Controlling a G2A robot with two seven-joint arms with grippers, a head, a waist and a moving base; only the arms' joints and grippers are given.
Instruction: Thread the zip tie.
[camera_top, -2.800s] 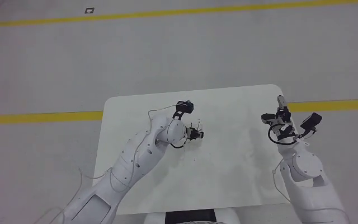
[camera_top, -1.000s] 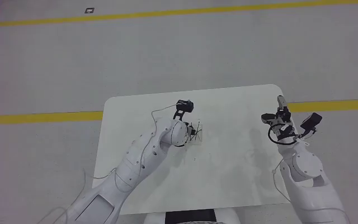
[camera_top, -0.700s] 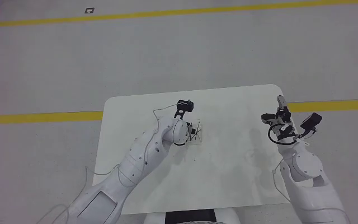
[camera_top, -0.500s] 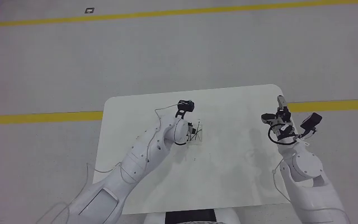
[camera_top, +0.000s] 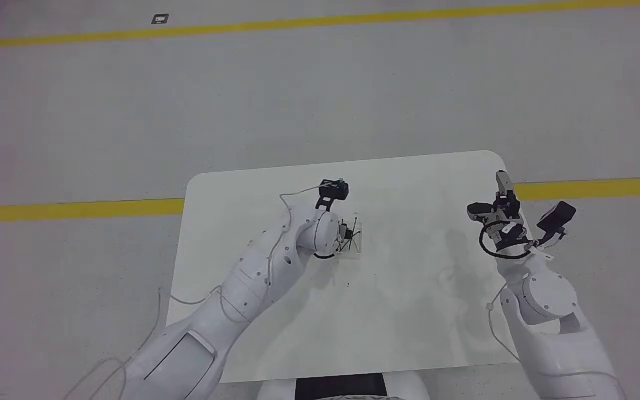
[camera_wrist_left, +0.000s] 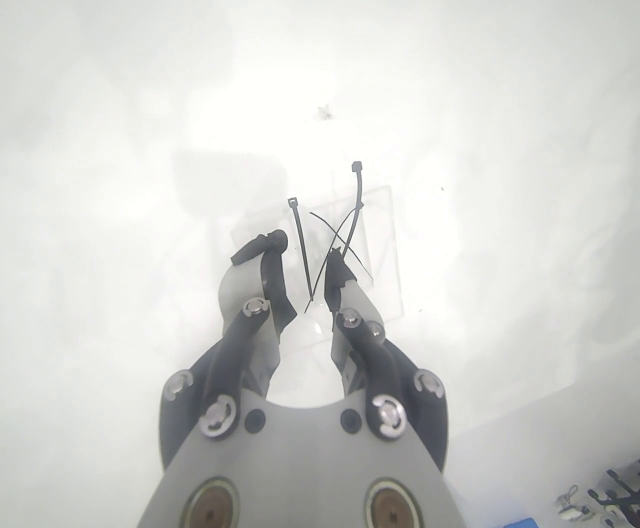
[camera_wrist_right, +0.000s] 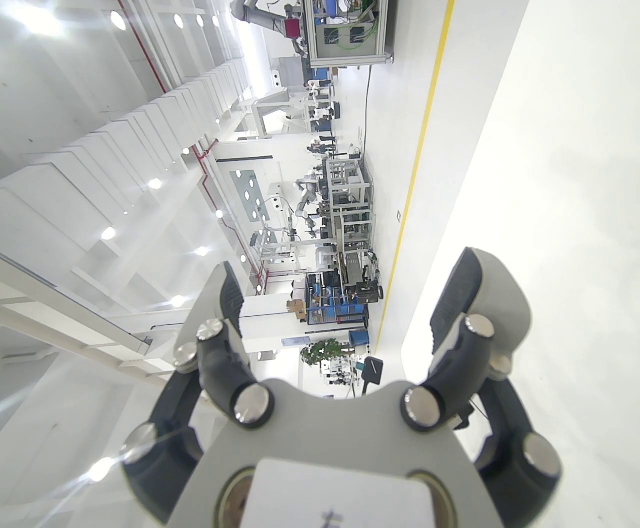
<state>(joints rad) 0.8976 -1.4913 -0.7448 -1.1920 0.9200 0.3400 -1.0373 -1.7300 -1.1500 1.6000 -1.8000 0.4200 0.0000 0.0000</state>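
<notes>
Left pincer (camera_wrist_left: 306, 267): narrowly open and gripping nothing. It sits low over a clear tray (camera_wrist_left: 382, 235) near the middle of the desk (camera_top: 420, 300). One black tie (camera_wrist_left: 301, 250) runs through the gap between the fingers (camera_wrist_left: 272, 270) without being clamped. The tip of the other finger touches the crossing strands beside it.

Right pincer (camera_wrist_right: 345, 272): wide open and empty. It is held above the desk by its right edge, facing out into the hall.

Count: one tray and two pincers. The zip ties (camera_wrist_left: 350, 230) lie in a loose crossed bundle, partly on the tray. Two tie heads are plain to see, one (camera_wrist_left: 292, 201) near the pincer and one (camera_wrist_left: 356, 165) farther out. Thinner strands cross between them, so the total number of ties cannot be told.
</notes>
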